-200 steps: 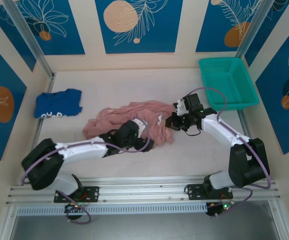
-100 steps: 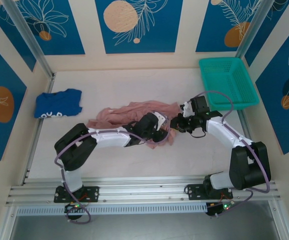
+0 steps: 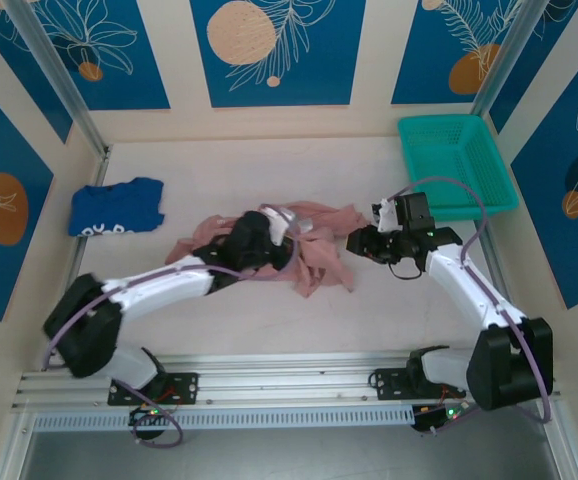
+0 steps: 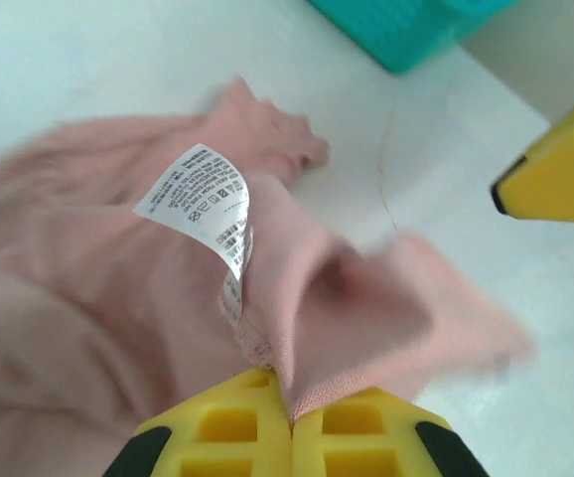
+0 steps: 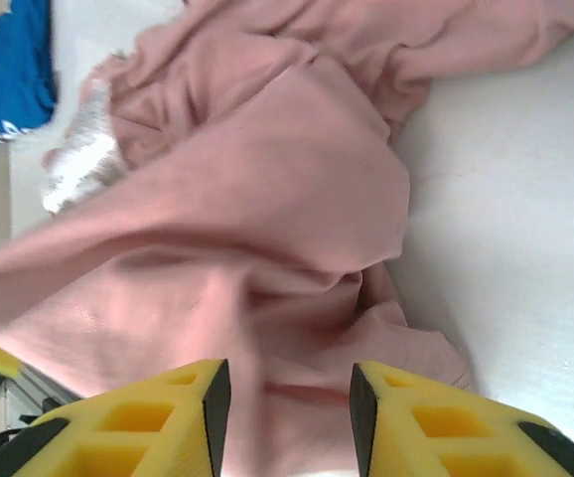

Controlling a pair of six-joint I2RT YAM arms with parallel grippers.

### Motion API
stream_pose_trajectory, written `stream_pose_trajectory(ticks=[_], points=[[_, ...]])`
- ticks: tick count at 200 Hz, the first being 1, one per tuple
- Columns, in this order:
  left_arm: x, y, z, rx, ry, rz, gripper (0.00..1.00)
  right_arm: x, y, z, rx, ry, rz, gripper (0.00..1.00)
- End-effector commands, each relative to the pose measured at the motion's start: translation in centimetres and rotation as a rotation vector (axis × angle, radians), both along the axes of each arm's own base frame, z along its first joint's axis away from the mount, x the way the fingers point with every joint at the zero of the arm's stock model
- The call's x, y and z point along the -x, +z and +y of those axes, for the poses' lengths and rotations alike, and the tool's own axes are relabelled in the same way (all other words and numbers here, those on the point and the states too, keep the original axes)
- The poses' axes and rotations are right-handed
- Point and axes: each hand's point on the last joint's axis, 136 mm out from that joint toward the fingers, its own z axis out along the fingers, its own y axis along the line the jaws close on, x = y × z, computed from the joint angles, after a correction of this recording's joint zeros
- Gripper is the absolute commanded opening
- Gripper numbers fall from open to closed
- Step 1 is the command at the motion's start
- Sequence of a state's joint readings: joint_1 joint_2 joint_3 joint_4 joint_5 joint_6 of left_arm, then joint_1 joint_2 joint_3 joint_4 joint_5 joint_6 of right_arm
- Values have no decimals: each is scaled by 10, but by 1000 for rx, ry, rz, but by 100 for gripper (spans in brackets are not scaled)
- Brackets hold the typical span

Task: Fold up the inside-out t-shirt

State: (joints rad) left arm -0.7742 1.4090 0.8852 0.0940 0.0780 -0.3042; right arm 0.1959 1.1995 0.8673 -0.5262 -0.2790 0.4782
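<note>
Inside-out t-shirt [image 3: 319, 262] lies crumpled between your two grippers in the top view. The left gripper [image 3: 274, 232] is above the heap and the right gripper [image 3: 354, 243] is just off its edge.

In the left wrist view, your pads [image 4: 237, 437] are clenched on a hem fold with the care label [image 4: 200, 199] just ahead, likely to lift that edge.

In the right wrist view, the jaws stand parted with cloth just ahead, perhaps brushing them.

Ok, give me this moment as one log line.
left gripper: shut on t-shirt seam near care label | right gripper: open, facing fabric | t-shirt: crumpled, not yet folded
</note>
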Motion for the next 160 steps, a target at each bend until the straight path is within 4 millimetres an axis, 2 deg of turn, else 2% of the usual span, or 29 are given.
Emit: stream_pose_trajectory(ticks=[1,33,59,104,130,160], points=[[6,-1,43,-3,56,44,0,7,0,8,4,42,-27,42],[4,3,104,-16,218,49,0,8,-23,15,69,52,15,45],[9,12,126,-14,277,31,0,10,-44,30,73,71,77,50],[16,27,136,5,304,18,0,21,-73,77,30,178,152,57],[19,44,133,50,290,1,0,29,-89,103,-46,228,199,62],[20,53,129,74,275,-5,0,39,-114,127,-62,267,240,67]])
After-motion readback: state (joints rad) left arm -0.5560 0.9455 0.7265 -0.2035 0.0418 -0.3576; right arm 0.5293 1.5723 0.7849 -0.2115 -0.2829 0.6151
